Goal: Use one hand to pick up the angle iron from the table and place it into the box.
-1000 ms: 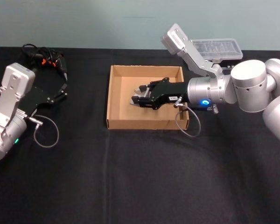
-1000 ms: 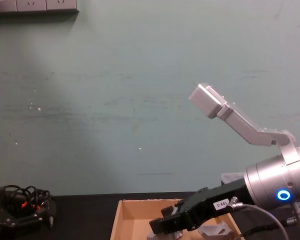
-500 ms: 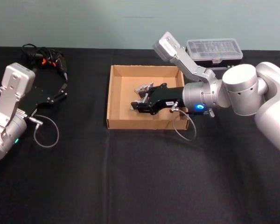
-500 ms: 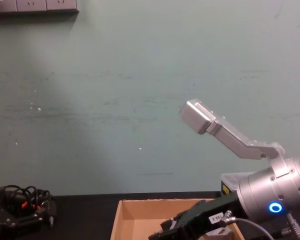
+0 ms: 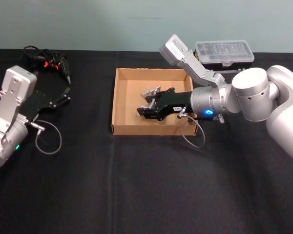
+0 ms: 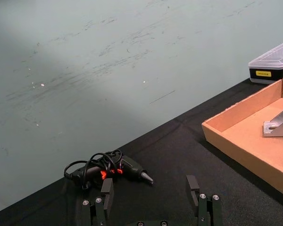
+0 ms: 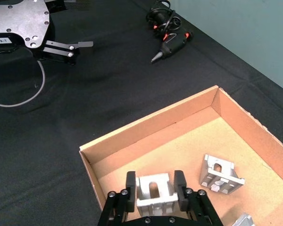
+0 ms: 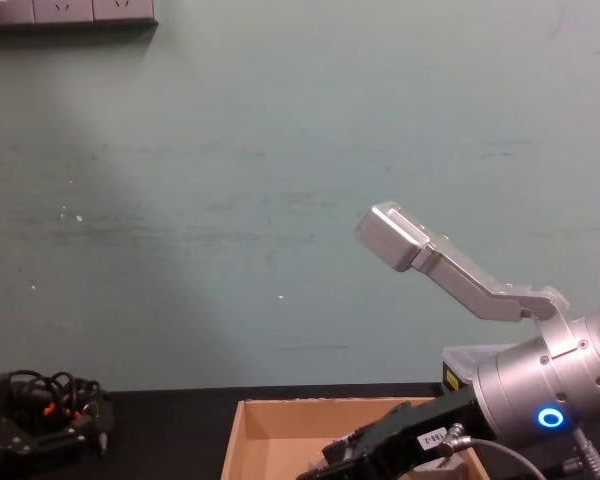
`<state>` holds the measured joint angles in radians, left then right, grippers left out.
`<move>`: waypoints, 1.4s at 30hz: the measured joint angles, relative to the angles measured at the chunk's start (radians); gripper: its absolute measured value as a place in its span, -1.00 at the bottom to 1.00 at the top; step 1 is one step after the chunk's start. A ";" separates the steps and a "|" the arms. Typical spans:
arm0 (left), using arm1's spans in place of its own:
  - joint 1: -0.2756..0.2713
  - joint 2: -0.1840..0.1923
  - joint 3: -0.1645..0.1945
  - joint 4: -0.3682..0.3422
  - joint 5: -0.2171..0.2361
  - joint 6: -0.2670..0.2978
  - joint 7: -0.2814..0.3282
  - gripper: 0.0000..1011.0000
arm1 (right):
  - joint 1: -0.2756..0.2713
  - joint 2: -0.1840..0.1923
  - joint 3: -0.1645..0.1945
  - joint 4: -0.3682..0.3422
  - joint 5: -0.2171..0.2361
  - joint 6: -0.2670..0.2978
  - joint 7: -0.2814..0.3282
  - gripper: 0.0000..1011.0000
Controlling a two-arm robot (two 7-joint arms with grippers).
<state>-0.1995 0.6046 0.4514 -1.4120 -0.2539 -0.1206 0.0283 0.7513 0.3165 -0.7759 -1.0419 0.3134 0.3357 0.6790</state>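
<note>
Left gripper (image 5: 63,95) waits open, well to the left of the box (image 5: 118,103). Inside the box the right gripper (image 7: 153,192) is opening around an angle iron (image 7: 153,192) just above the cardboard floor, and another bracket (image 7: 220,173) lies beside it.

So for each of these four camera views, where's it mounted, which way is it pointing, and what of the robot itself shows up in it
Head: high up, looking down on the table; both arms show, right hand in the box.
Chest: low, facing the wall across the table; right arm reaches in over the box.
Left wrist: on the parked left arm, looking past the left hand toward the glue gun.
Right wrist: looking down into the box; the fingers straddle an angle iron.
Shared: both wrist views show the glue gun and the box.
</note>
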 joint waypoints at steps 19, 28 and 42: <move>0.000 0.000 0.000 0.000 0.000 0.000 0.000 0.98 | 0.000 0.002 0.001 -0.002 0.003 -0.002 0.001 0.98; 0.000 0.000 0.000 0.000 0.000 0.000 0.000 0.98 | -0.042 0.031 0.043 -0.074 0.059 -0.045 0.057 0.98; 0.000 0.000 0.000 0.000 0.000 0.000 0.000 0.98 | -0.186 0.151 0.155 -0.290 0.214 -0.177 0.073 0.98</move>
<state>-0.1995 0.6047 0.4514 -1.4120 -0.2539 -0.1205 0.0283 0.5655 0.4675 -0.6206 -1.3320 0.5276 0.1584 0.7524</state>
